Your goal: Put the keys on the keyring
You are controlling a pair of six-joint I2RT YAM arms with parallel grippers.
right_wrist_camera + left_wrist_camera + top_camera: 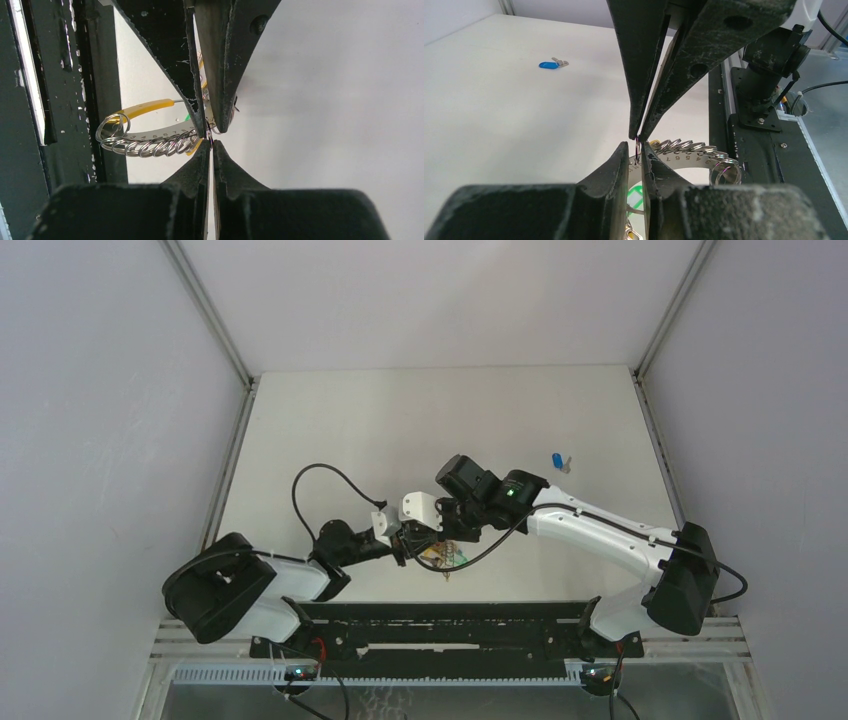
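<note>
A blue-capped key (557, 460) (549, 65) lies alone on the white table, far from both grippers. The keyring (445, 558) hangs between the two grippers: a numbered metal band strung with several split rings (689, 149) (145, 142), with yellow (145, 107) and green (636, 192) capped keys below. My right gripper (211, 144) (637, 136) is shut on a small ring (637, 149) of it. My left gripper (636, 152) (211, 131) faces it tip to tip. Its jaws stand narrowly apart around the same ring, with a slit of daylight on one side.
The black rail (450, 625) with the arm bases runs along the near table edge, just behind the grippers. A black cable (320, 480) loops over the left arm. Grey walls enclose the table on three sides.
</note>
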